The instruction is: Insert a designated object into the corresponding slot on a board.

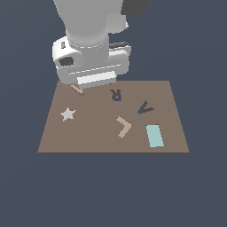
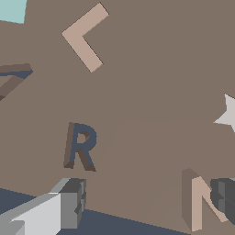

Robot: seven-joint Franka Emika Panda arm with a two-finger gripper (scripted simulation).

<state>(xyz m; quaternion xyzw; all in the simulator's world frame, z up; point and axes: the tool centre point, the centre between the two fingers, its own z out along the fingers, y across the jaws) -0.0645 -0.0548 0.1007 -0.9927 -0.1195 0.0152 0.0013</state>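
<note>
Near the board's [image 1: 88, 137] far edge, the spread-fingered gripper [image 2: 147, 206] straddles the thin peach-tan V piece [image 2: 202, 204].

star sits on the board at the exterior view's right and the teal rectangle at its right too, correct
Not quite. The exterior view shows the star on the board at the exterior view's left. The teal rectangle is at its right, as you said.
</note>
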